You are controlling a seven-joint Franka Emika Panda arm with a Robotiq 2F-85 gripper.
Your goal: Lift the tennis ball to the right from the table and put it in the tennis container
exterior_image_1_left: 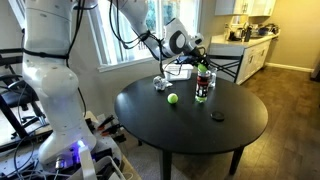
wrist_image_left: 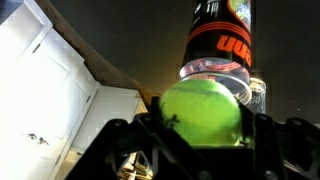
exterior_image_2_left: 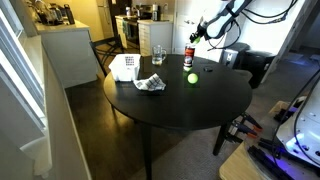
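The round black desk (exterior_image_1_left: 235,135) carries everything. The white arm (exterior_image_1_left: 50,80) reaches across it from the window side. A low white tray (exterior_image_2_left: 125,67) lies near the desk's edge. The tennis container (exterior_image_1_left: 203,84) stands upright, with its long axis vertical and its open mouth pointing up. In the wrist view its rim sits just beyond the ball. The hand (wrist_image_left: 202,128) hangs above that mouth, its fingers (wrist_image_left: 150,128) clamped on the tennis ball (wrist_image_left: 200,105), one on either side. The ball is held off the desk and is not yet inside the tube. A second ball (exterior_image_1_left: 172,98) rests on the desk near the container's base.
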